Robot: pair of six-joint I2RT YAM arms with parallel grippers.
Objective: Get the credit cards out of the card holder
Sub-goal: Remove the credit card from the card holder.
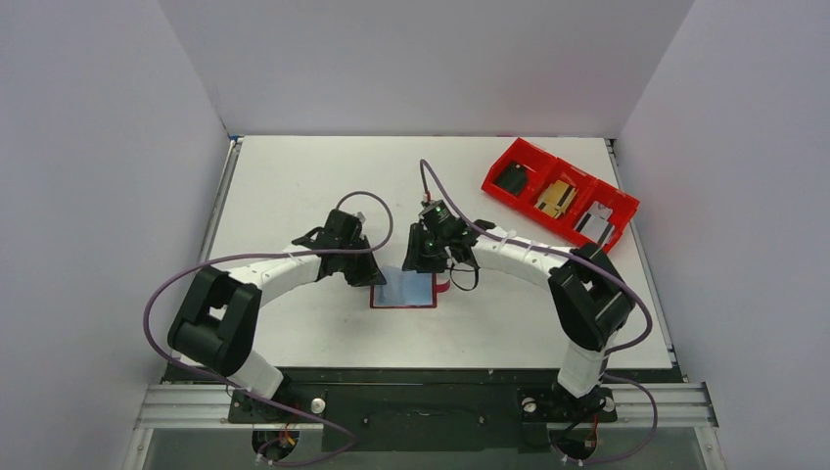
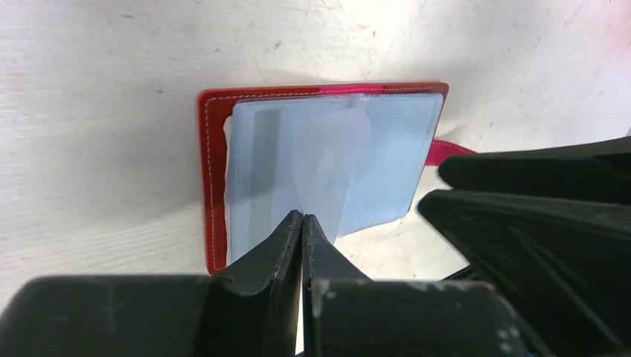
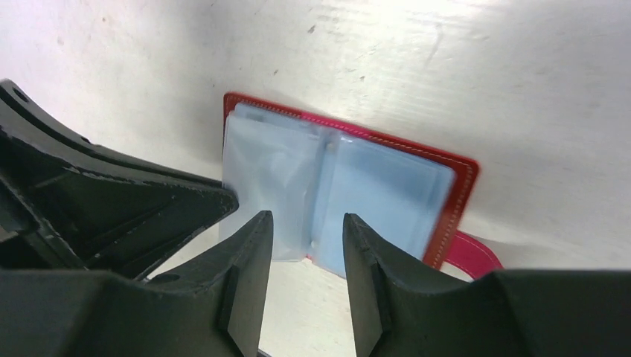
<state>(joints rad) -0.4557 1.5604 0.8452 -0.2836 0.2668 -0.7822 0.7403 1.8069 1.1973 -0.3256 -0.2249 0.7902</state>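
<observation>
Red with pale stitching, the card holder (image 2: 212, 149) lies open like a book on the white worktop (image 1: 294, 176), between the two arms near its middle. Its clear sleeves face up, looking pale blue, with no cards to be seen inside them. One clear leaf (image 2: 331, 163) stands up from the fold. The left hand (image 2: 303, 223) has its fingers pressed together, the tips at the near edge of that raised leaf; I cannot tell whether the leaf is caught between them. The right hand (image 3: 306, 238) hovers just over the holder's other side with its fingers parted and nothing between them. A pink-red strap (image 3: 472, 253) sticks out from under the holder. A bright red bin (image 1: 583, 174) sits well apart at the far right.
</observation>
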